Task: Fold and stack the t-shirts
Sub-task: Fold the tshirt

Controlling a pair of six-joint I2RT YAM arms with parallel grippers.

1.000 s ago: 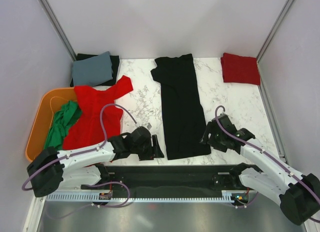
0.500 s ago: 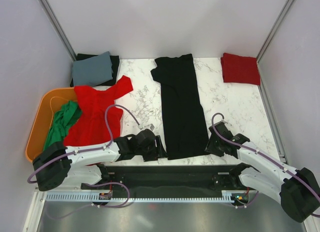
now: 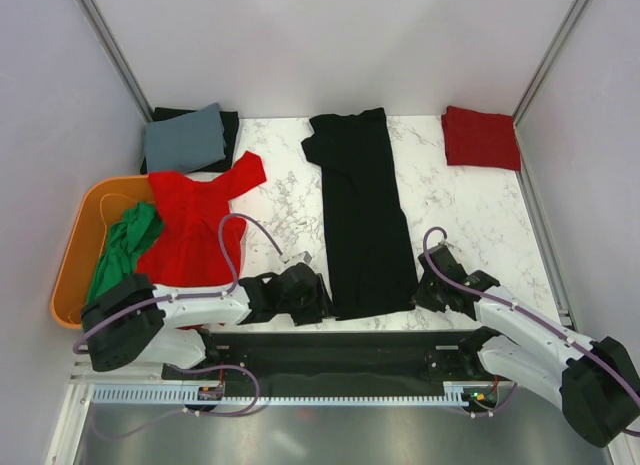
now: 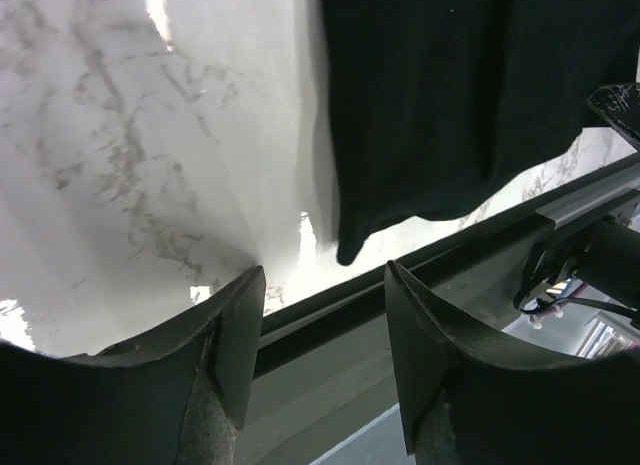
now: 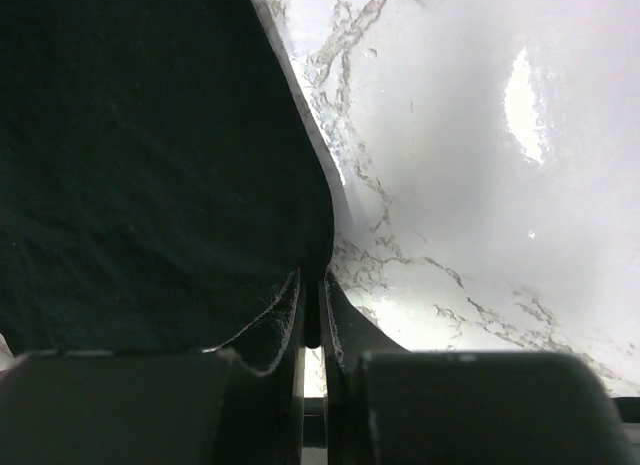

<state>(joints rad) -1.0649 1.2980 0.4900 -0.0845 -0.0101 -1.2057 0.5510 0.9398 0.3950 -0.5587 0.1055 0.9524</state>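
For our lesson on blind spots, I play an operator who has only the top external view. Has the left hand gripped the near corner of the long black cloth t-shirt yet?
Observer: No. The left wrist view shows the left hand open. The corner of the long black cloth t-shirt lies untouched on the white marble table, just ahead of the gap between the fingers.
Operator: And the other side?
Observer: The right wrist view shows the right hand shut to a thin slit, with the shirt's hem running into it.
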